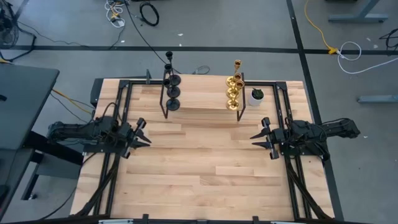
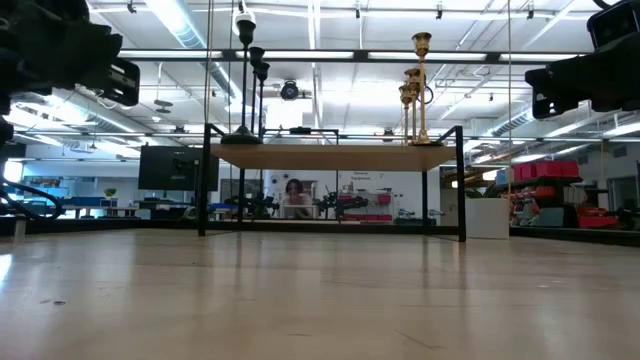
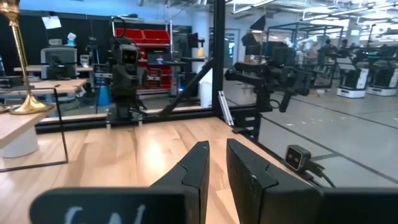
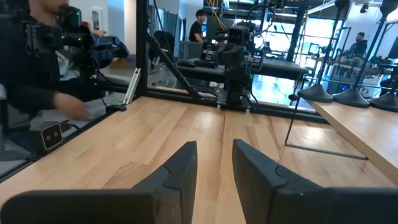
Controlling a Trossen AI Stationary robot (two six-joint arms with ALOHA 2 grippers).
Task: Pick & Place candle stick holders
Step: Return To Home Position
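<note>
From overhead we are looking straight down on the whole table [image 1: 199, 174], with the shelf [image 1: 202, 99] lying at twelve o'clock. From six o'clock we are gazing level across the tabletop, close to the wood, toward that same shelf. On the left wrist we are facing three o'clock past the parted left gripper [image 3: 217, 144] to the right arm [image 3: 126, 74]. On the right wrist we are facing nine o'clock past the parted right gripper [image 4: 214, 144] to the left arm [image 4: 233, 59]. Both are catching one shelf end.

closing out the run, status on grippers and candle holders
Left gripper, right gripper empty, jaws apart, parked either side. Black holders, gold holders in rows on shelf. Nothing blocking.
</note>
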